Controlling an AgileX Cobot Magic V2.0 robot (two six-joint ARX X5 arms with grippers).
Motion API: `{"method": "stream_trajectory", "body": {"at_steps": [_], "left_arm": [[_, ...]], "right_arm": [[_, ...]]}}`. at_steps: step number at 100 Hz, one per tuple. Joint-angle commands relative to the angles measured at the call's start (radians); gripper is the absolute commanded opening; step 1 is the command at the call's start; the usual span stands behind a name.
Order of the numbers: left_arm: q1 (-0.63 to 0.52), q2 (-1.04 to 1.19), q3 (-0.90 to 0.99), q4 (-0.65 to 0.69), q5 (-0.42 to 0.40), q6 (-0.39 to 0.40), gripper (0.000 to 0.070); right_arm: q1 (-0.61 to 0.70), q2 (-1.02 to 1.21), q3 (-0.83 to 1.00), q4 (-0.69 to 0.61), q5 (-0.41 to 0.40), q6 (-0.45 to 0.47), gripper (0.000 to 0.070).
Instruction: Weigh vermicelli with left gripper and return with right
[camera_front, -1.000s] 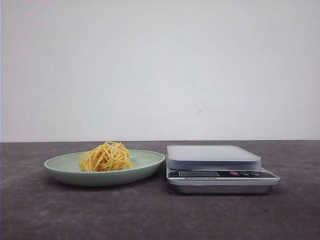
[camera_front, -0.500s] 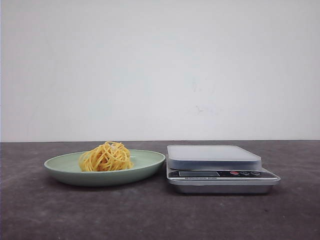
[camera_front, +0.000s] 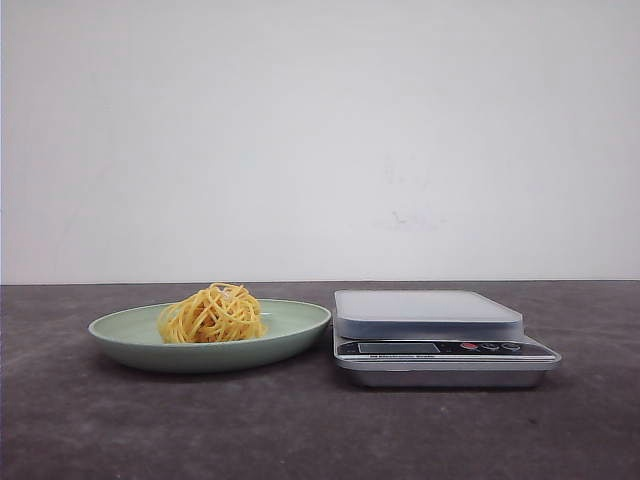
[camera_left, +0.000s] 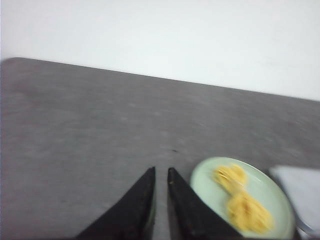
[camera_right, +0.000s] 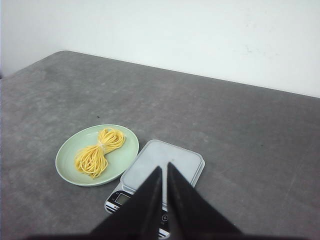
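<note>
A tied bundle of yellow vermicelli (camera_front: 212, 315) lies on a pale green plate (camera_front: 300, 325) on the left side of the dark table. A silver digital scale (camera_front: 430, 312) stands just right of the plate, its platform bare. Neither arm shows in the front view. In the blurred left wrist view my left gripper (camera_left: 161, 171) hangs over bare table beside the plate (camera_left: 205, 185) and vermicelli (camera_left: 245, 210), its fingers nearly together and holding nothing. My right gripper (camera_right: 164, 166) is high above the scale (camera_right: 170, 155), shut and empty, with the vermicelli (camera_right: 97, 152) off to one side.
A plain white wall closes off the back of the table. The grey tabletop (camera_right: 240, 130) stretches around the plate and the scale. The scale's display and buttons (camera_front: 440, 348) face the robot.
Plate, vermicelli and scale have not moved in the front view, and no arm has entered it.
</note>
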Motion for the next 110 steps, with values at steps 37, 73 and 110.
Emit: {"method": "stream_trajectory", "body": {"at_steps": [37,73,110], "left_arm": [[0.275,-0.176,-0.374,0.542,0.097,0.092,0.001],[0.342,-0.291,-0.898,0.845,0.316,0.191,0.001],[0.324,-0.291,-0.936,0.79,0.312,0.241,0.001]], "right_arm": [[0.01,0.003,0.01,0.011,0.0,0.01,0.0007],[0.01,0.003,0.01,0.011,0.0,0.01,0.0007],[0.01,0.003,0.011,0.011,0.0,0.01,0.0007]]}}
